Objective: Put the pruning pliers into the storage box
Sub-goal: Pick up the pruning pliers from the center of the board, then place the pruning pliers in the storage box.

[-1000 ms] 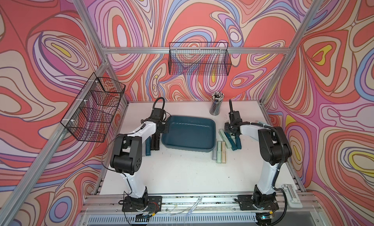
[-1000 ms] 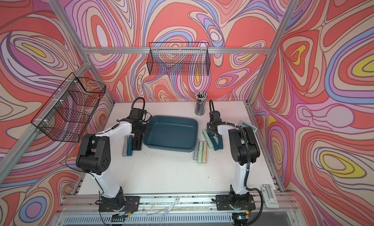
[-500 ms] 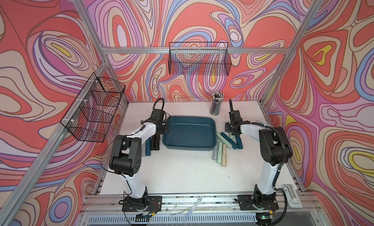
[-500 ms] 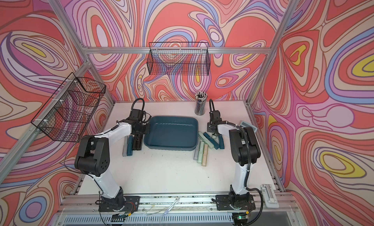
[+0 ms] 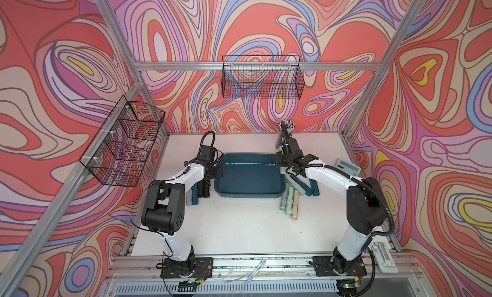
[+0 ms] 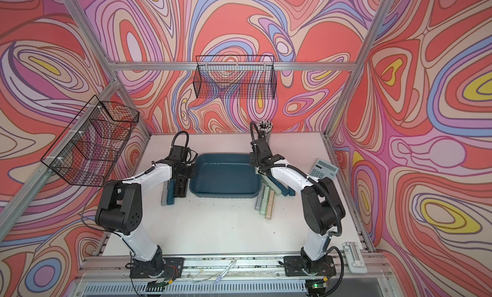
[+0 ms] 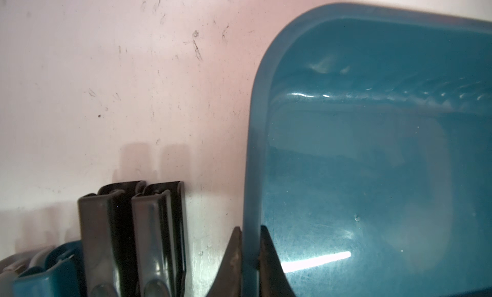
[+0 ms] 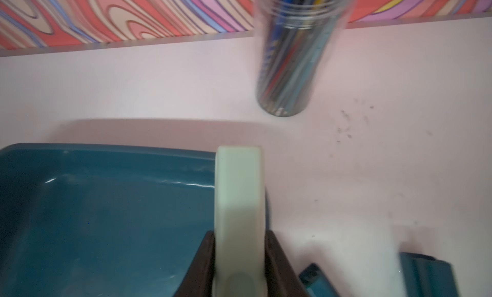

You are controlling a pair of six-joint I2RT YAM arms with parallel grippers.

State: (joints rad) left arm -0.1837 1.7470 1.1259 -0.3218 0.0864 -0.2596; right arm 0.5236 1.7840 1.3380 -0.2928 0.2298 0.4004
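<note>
The storage box, dark teal and empty, lies mid-table. My left gripper is shut on the box's left rim. My right gripper is shut on a mint pruning pliers that hangs over the box's right rim. Black pliers, with teal and grey ones, lie left of the box. More pliers lie right of it, with slanted ones behind them.
A clear cup of pencils stands at the back, just behind my right gripper. A pale calculator lies at the right edge. Black wire baskets hang on the back wall and the left wall.
My right gripper has closed on the mint pliers and carried it left from the pile to the box's right rim. My left gripper has stayed at the box's left rim.
</note>
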